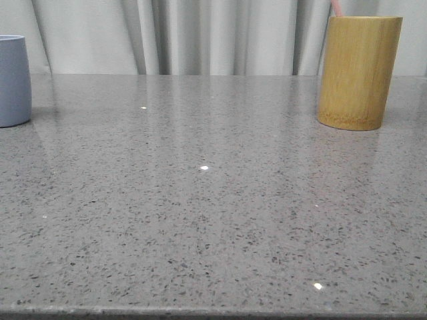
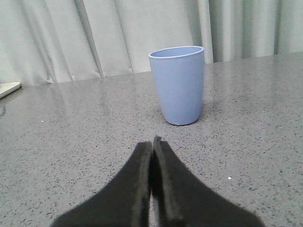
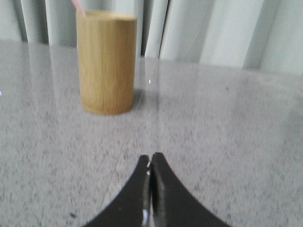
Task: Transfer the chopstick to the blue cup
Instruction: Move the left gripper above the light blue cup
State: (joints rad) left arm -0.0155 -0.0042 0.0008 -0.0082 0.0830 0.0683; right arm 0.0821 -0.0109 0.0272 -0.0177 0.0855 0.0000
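The blue cup [image 1: 13, 81] waits far left of the bamboo cup [image 1: 359, 72], mouth up, ready to receive. The chopstick [image 1: 337, 8] leans inside the bamboo cup, tip poking out. Left pincer [image 2: 152, 142] and right pincer [image 3: 150, 158] are pressed together, holding nothing above the tabletop [image 1: 213, 200].

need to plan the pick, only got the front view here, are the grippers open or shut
Observer: Both shut. The left gripper has its fingers pressed together, holding nothing.
Operator: and the right one
Observer: The right gripper is shut and empty too, facing the bamboo cup across bare table.
Operator: anything in the blue cup yet
Observer: The left wrist view shows the blue cup whole and upright, with nothing sticking out of its rim. The chopstick pokes out of the bamboo cup.
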